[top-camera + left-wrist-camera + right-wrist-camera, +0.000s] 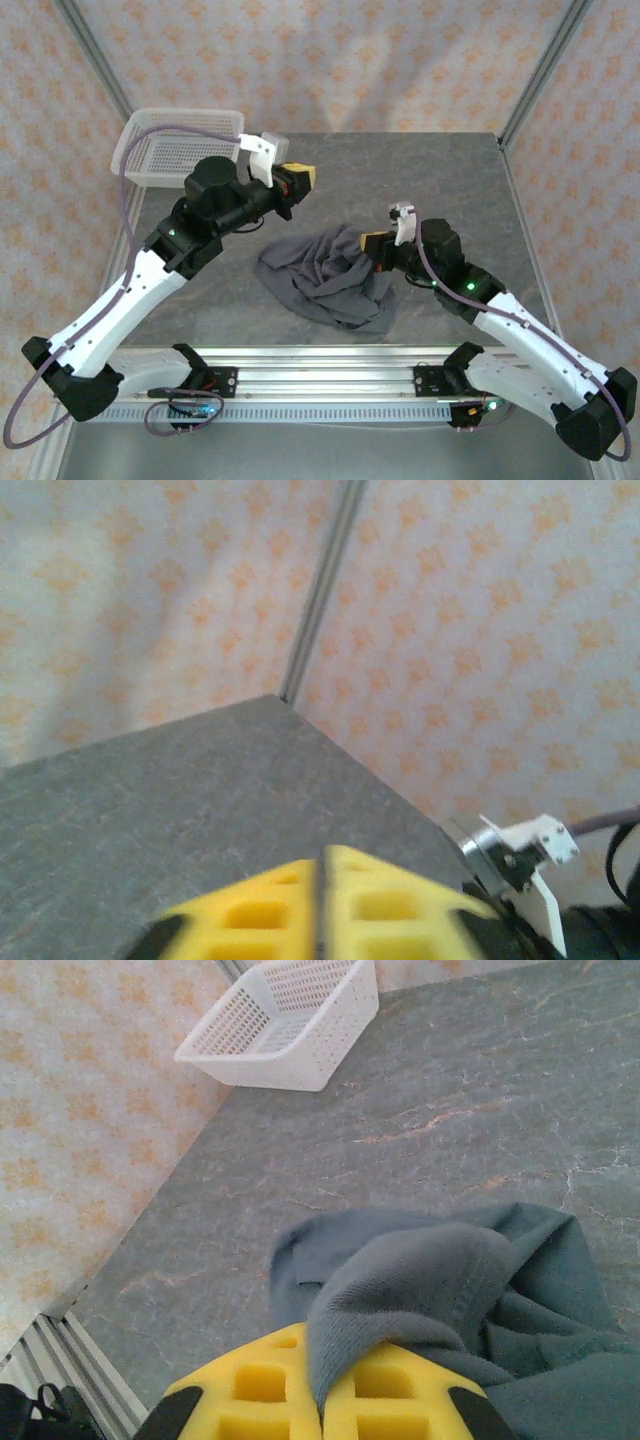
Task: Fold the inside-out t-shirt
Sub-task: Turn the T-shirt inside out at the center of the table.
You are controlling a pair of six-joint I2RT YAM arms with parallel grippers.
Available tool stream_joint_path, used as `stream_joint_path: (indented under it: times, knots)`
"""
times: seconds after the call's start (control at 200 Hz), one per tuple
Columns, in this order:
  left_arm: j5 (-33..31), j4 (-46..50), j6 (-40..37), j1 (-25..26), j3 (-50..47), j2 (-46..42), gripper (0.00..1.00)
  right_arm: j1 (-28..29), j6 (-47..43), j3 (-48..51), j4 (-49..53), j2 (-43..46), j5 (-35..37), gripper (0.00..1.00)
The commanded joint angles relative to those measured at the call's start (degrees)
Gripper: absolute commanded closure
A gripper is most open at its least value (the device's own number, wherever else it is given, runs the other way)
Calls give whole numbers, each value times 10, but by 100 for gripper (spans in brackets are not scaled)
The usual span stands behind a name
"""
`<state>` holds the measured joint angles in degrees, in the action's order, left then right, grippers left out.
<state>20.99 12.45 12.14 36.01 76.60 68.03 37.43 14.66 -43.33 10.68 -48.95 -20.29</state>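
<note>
Pinching one crumpled t-shirt (330, 275): right hand (377, 243) | left hand (300, 178): pressed together | one white basket (160, 158)

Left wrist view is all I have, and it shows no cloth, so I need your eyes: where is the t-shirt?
Observer: The t-shirt lies crumpled on the table, near its front middle, on the near side of your left gripper.
Operator: Is the other arm on it?
Observer: Yes, the right gripper is shut on a fold of its fabric.
Operator: Anything else out there?
Observer: A white mesh basket sits at the far left corner, with nothing visible inside.
</note>
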Motion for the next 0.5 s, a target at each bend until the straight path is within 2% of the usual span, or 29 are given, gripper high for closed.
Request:
stream_joint_path:
  times: [0.0, 0.075, 0.18, 0.265, 0.35, 0.495]
  knots:
    - [96, 81, -24, 6, -41, 57, 56, -2, -22, -23, -6, 29, 14, 100]
    - [103, 11, -18, 12, -120, 52, 42, -2, -30, -23, 6, 30, 16, 100]
    - [85, -29, -23, 12, -186, 61, 33, -2, -25, -17, 5, 26, -2, 100]
    - [73, -42, -12, 12, -198, 91, 30, -2, -19, -16, -2, 18, -17, 100]
    - [103, -68, -3, 14, -196, 122, 28, -2, -17, -18, -4, 9, -23, 100]
    - [112, -107, 6, 17, -189, 165, 24, -2, -11, -23, -4, -2, -27, 100]
